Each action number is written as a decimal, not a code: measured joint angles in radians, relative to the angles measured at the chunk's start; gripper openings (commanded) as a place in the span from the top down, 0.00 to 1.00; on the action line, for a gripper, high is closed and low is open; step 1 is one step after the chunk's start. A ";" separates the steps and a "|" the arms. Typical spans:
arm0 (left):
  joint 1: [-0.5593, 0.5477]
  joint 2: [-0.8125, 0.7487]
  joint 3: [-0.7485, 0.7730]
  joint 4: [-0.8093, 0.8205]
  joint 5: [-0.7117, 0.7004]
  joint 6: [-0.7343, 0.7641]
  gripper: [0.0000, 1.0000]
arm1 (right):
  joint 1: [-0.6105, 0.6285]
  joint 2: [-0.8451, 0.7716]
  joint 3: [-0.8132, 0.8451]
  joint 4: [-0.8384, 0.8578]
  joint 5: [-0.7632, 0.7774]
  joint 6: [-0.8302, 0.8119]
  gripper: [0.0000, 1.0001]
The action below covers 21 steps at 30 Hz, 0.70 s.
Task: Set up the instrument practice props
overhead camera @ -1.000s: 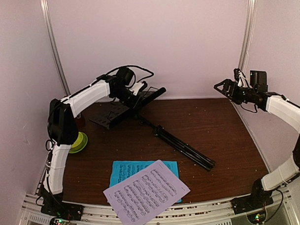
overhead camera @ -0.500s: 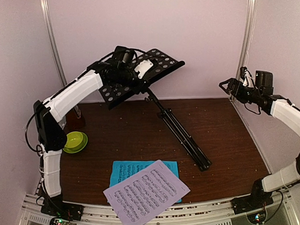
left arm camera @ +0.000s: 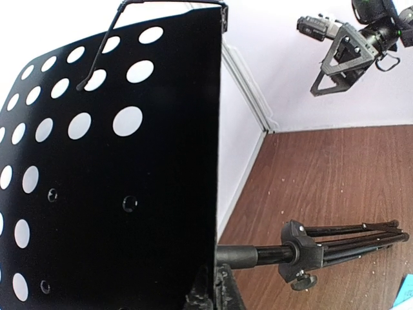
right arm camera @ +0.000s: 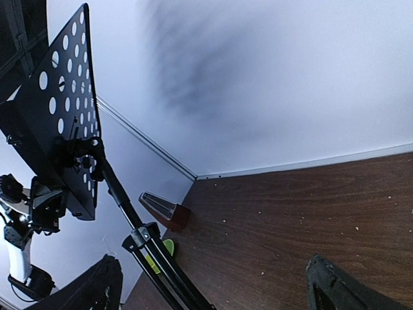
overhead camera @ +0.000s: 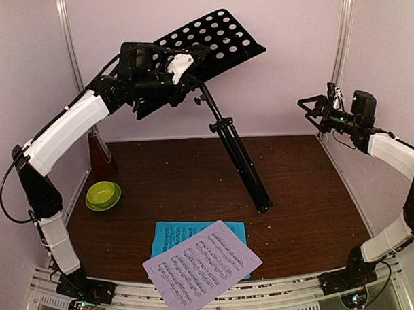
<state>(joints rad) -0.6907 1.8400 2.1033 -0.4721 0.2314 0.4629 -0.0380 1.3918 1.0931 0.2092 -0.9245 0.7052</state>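
The black perforated music stand [overhead camera: 217, 42] is held tilted in the air, its folded tripod legs [overhead camera: 252, 180] slanting down to the table. My left gripper [overhead camera: 187, 64] is shut on the lower edge of its tray. In the left wrist view the tray [left arm camera: 110, 194] fills the left side and the pole [left arm camera: 335, 242] runs to the right. My right gripper [overhead camera: 313, 110] hangs open and empty, high at the right wall. The white music sheet [overhead camera: 203, 265] overlaps the cyan sheet [overhead camera: 170, 233] at the front edge. The brown metronome [overhead camera: 101, 155] stands in the back left corner.
A lime-green bowl [overhead camera: 103, 195] sits on the table at the left, in front of the metronome [right arm camera: 164, 210]. Walls close the table in at the back and both sides. Small crumbs dot the dark wooden tabletop [overhead camera: 303, 185].
My left arm has lifted the stand from lying flat to steeply tilted, with its tray now high near the back wall and its foot slid leftward. The right gripper barely moved.
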 measured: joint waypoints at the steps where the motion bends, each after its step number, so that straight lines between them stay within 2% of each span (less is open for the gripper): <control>1: 0.001 0.000 0.000 0.015 0.015 0.000 1.00 | 0.006 0.000 0.007 0.009 -0.003 0.009 0.00; 8: -0.007 0.000 0.004 0.036 0.116 0.002 1.00 | 0.091 0.000 0.071 0.011 -0.015 0.039 0.00; 15: -0.031 0.000 0.048 0.007 0.278 0.022 1.00 | 0.186 0.001 0.103 -0.032 -0.015 0.055 0.01; 21: -0.069 -0.015 0.051 0.008 0.349 0.023 1.00 | 0.320 0.004 0.122 -0.053 -0.014 0.088 0.04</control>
<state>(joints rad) -0.7597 1.8248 2.1544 -0.4641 0.5804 0.4854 0.2825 1.3960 1.2148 0.1558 -0.9386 0.7933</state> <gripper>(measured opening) 0.007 0.972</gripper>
